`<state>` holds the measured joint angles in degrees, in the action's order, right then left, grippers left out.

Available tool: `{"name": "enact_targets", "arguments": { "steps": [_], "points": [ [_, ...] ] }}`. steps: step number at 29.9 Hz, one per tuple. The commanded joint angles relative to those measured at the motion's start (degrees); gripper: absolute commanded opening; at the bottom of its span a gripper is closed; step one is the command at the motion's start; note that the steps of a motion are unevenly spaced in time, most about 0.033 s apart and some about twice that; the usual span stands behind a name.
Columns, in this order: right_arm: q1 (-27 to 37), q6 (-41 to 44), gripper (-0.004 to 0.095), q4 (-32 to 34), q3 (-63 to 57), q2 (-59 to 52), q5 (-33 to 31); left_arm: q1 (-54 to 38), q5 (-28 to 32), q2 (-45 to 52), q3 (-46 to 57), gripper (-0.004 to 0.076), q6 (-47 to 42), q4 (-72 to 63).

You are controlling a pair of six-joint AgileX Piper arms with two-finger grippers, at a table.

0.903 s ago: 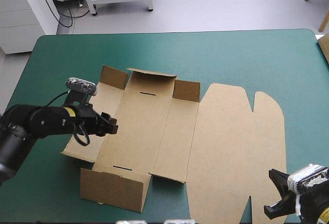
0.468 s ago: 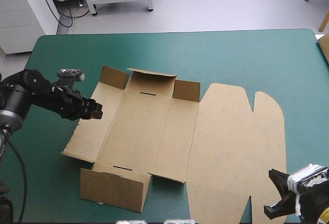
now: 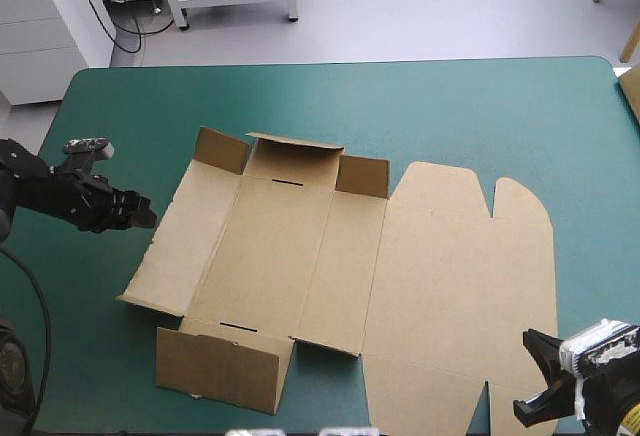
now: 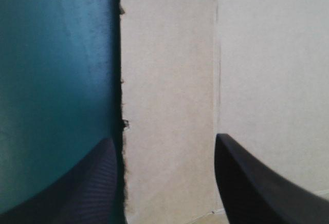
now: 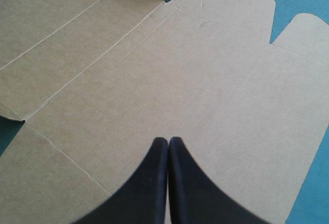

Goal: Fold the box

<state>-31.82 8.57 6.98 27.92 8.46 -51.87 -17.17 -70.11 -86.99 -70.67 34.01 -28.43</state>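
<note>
Right gripper (image 5: 168, 140): clenched, its black fingers (image 5: 154, 183) met in one pointed arch with nothing between them. It sits at the table's 5 o'clock corner, over the near right corner of the box (image 3: 400, 256). Only flat brown board lies under and ahead of the tips. Cannot tell whether they touch the board.

Box: spread across the middle of the teal-green cover (image 3: 480, 116), mostly flat.
- Near end wall (image 3: 215, 366), at the box's 7 o'clock: raised off the cover.
- Lid panel (image 3: 460, 266), toward 3 o'clock: lying flat, with two rounded tabs (image 3: 520, 201) at its far edge.
- Side panel (image 3: 185, 236), at the box's 9 o'clock: tilted, its near corner lifted a little off the cover.
- Three short flaps (image 3: 295, 156), at the box's 12 o'clock: standing upright.

Left gripper (image 4: 164, 137): at the table's 9 o'clock, just beside the side panel's outer edge. Released, fingers (image 4: 92, 183) spread wide and holding nothing. In its wrist view one finger is over the cover and the other over board, and the panel's ragged edge runs between them.
</note>
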Motion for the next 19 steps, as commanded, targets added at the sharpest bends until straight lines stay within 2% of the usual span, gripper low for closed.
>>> {"name": "enact_targets", "arguments": {
  "steps": [1, 11, 19],
  "points": [
    [-0.07, -0.46, -0.0021, 0.22, 1.48, 0.80, 3.93, -0.74, -3.05, -0.55, -1.74, 0.0402, 1.86, -2.16],
    [-0.07, -0.46, -0.0021, 0.22, 1.48, 0.80, 3.93, -0.74, -3.34, -8.97, -1.74, 0.0402, 1.86, -2.41],
    [-0.07, -0.46, -0.0021, 0.22, 1.48, 0.80, 3.93, -0.53, -3.34, -11.02, -0.94, 0.0402, 1.86, -5.87]
  ]
}}
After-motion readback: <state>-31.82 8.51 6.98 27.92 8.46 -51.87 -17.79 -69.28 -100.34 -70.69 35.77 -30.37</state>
